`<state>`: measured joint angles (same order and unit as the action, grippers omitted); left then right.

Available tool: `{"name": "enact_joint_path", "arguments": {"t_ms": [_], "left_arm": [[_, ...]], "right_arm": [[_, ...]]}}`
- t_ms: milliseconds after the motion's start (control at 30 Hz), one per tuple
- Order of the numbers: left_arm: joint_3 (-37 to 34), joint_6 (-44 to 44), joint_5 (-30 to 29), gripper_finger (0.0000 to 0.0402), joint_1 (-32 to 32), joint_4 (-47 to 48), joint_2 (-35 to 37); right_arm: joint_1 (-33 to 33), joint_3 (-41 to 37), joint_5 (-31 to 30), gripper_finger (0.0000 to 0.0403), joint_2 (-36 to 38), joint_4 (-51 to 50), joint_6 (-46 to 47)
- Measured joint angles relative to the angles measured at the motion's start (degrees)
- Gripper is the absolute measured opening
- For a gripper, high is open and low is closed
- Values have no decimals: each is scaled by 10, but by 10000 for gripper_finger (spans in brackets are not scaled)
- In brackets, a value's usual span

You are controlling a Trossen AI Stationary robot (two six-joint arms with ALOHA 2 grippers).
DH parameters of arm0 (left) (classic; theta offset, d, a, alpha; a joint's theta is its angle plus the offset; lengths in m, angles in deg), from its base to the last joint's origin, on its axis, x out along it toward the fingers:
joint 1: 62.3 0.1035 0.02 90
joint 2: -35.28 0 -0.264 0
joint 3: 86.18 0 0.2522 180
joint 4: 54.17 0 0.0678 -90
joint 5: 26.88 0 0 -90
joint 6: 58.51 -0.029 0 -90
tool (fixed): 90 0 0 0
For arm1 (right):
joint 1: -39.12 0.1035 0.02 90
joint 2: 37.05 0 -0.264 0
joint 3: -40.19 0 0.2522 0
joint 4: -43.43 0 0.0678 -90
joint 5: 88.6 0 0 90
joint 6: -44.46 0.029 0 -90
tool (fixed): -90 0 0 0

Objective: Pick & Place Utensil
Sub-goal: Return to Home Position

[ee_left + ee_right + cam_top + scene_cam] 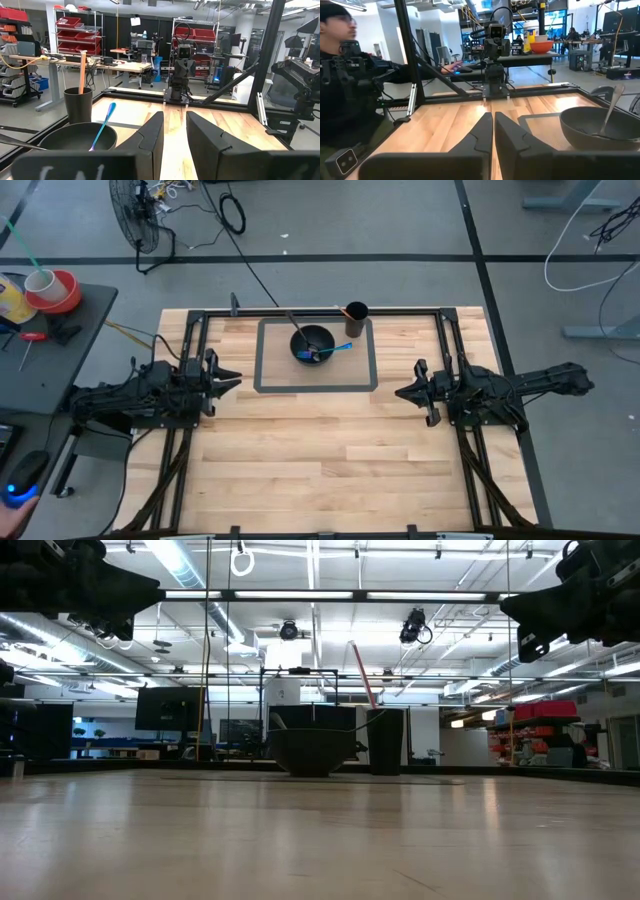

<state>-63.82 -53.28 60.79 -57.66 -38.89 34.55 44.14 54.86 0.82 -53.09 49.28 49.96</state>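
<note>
Well, off left an orange-red bowl (58, 291) is sitting on a side table (95, 308). The left gripper (237, 382) is hovering slightly parted, empty. The black bowl (330, 335) is holding the silver spoon (296, 326) and blue fork (340, 348); the orange straw (82, 70) is standing in the black cup (358, 316). The right gripper (398, 392) is hanging pinched closed, empty.

Black left arm (135, 395), right arm (505, 388), wedge-shaped end effector fingers (150, 142)

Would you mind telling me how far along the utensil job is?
Nearly finished. Done: the orange straw stands in the black cup, and the silver spoon and blue fork rest in the black bowl. In hand: nothing; the left gripper, open, and right gripper, shut, sit empty at either side of the table. Left: at most settling at home.
</note>
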Motion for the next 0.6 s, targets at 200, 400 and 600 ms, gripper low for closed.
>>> {"name": "enact_joint_path", "arguments": {"t_ms": [200,400,600], "left_arm": [[0,0,0,87,0,0,0],[0,0,0,87,0,0,0],[0,0,0,87,0,0,0]], "right_arm": [[0,0,0,23,0,0,0],[0,0,0,23,0,0,0],[0,0,0,23,0,0,0]]}}
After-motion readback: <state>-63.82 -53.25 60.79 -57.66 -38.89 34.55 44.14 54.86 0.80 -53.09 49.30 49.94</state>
